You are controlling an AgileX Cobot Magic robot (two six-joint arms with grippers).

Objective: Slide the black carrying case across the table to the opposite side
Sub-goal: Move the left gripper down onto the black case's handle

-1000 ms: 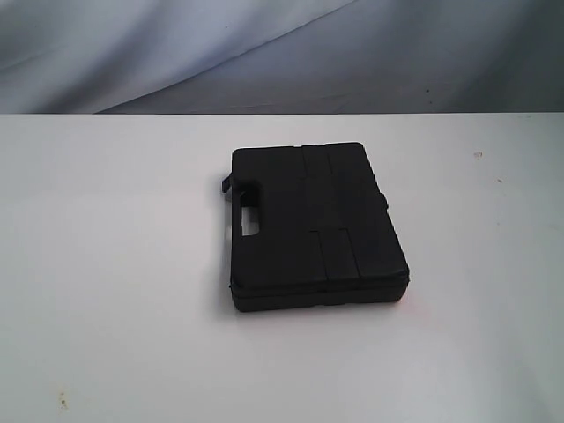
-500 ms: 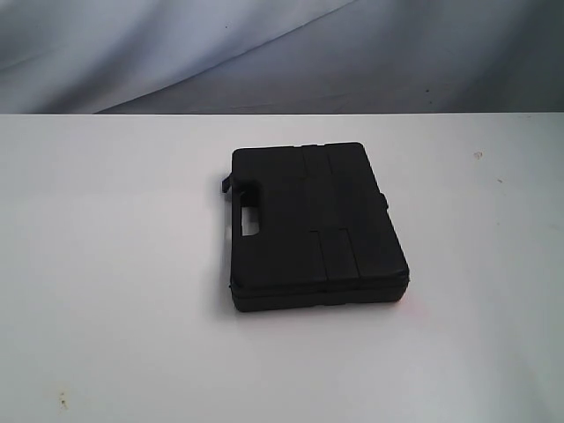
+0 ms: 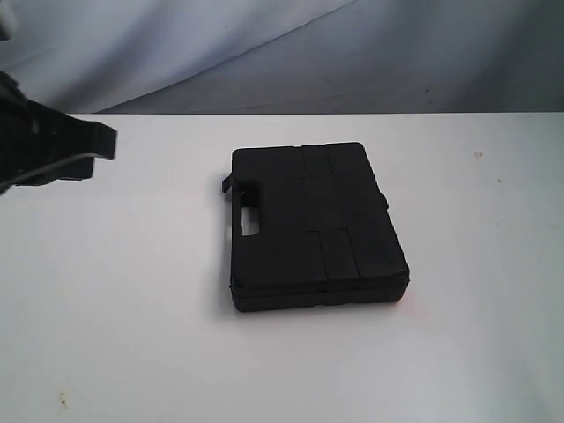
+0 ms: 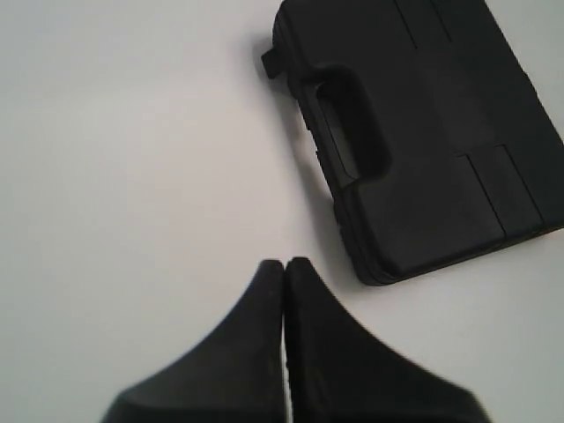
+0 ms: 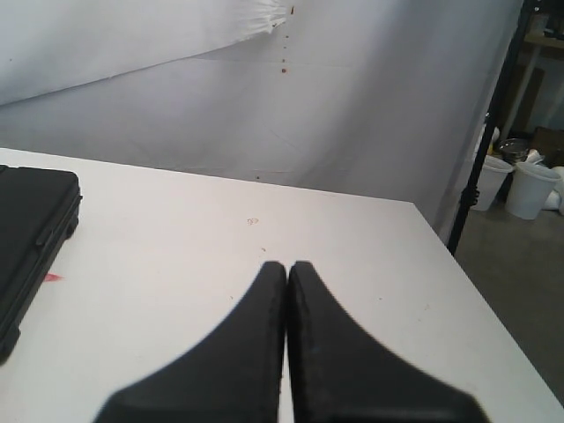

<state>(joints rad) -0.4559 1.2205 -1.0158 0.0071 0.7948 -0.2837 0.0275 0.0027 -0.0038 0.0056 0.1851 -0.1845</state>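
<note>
Your left gripper (image 4: pixel 284 264) has its fingers pressed together on nothing. It hangs over bare table (image 3: pixel 132 308), a little apart from the handle edge of the black carrying case (image 3: pixel 313 225). Your right gripper (image 5: pixel 286 266) is likewise closed and empty, out toward the table's right side and well apart from the case. The case lies flat near the middle of the table, its handle (image 3: pixel 249 216) facing the left arm. You look to be in the approach, with no contact yet. Next, I judge, open the left gripper and bring it to the case's handle to close on it. Grip it squarely near mid-length and move steadily so the case slides without turning.
</note>
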